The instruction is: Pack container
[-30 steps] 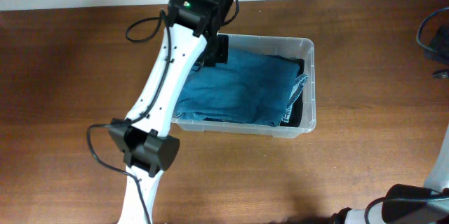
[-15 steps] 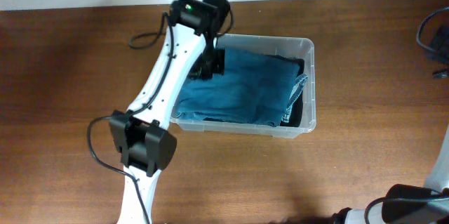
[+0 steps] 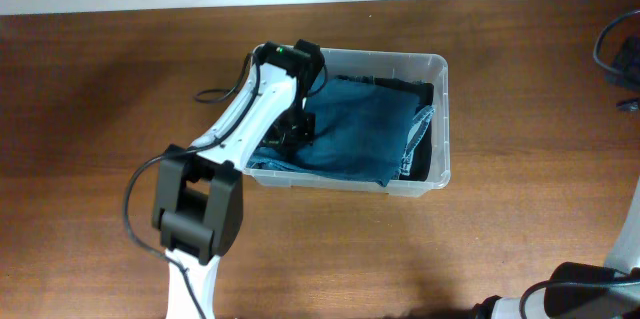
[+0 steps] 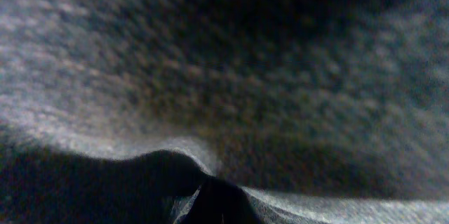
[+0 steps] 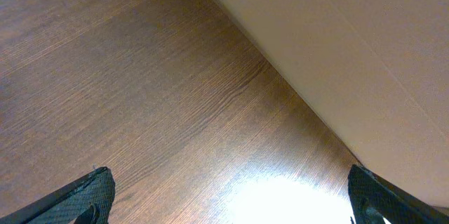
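Tub of clear plastic, the container [image 3: 385, 54] sits on the brown desk [image 3: 120, 89] a little right of the middle, its long side running across the overhead view. It looks light and thin-walled. The rolled rim should be stiff, but the sides are likely to flex, and the whole tub may slide on the smooth wood if pushed. The rim at a short end seems the safest place to take hold of it or brace it.

Inside, a folded blue denim garment [image 3: 360, 129] covers most of the floor, with black cloth [image 3: 428, 154] showing at the right end. Both are soft and should give under pressure.

The left arm [image 3: 250, 124] reaches from the near edge over the tub's left end, its wrist bent steeply down. The left jaws are closed together and pressed into the denim there. Their camera shows only woven fabric [image 4: 245, 76] right up against the lens, so I cannot tell whether a fold is pinched.

The right jaws stand wide apart and hold nothing. They hang over bare desk, and the tub does not appear in their camera's view.
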Action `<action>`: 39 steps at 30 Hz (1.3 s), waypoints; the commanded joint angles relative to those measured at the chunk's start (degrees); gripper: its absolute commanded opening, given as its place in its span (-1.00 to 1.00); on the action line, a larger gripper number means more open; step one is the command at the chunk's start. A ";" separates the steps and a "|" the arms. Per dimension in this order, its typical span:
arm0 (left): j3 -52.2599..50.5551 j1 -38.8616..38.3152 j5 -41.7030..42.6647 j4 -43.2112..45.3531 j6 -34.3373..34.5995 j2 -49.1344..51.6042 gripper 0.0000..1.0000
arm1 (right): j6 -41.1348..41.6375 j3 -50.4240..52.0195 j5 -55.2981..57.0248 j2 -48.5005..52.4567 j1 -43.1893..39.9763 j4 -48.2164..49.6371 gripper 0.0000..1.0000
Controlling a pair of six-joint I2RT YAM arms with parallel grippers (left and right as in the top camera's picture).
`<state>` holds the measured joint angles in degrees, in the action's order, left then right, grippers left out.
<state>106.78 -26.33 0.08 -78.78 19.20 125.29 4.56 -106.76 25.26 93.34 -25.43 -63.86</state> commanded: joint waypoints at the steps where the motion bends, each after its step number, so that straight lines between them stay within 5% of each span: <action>1: -6.97 -0.13 0.57 6.01 -0.83 4.92 -0.99 | 0.85 -0.28 0.68 0.00 -0.09 0.17 0.97; 21: 11.72 -2.40 1.99 2.56 1.11 -11.43 -0.99 | 0.85 -0.28 0.68 0.00 -0.09 0.15 0.97; 32: -0.44 -9.16 2.12 6.56 4.83 -9.60 -0.99 | 0.85 -0.28 0.68 0.02 -0.09 0.17 0.97; 39: -12.26 -11.02 2.10 19.58 4.92 -7.10 -0.99 | 0.85 -0.28 0.68 0.02 -0.09 0.17 0.97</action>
<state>99.20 -37.10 1.56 -63.20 23.29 115.85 4.62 -106.76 25.26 93.34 -25.43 -63.86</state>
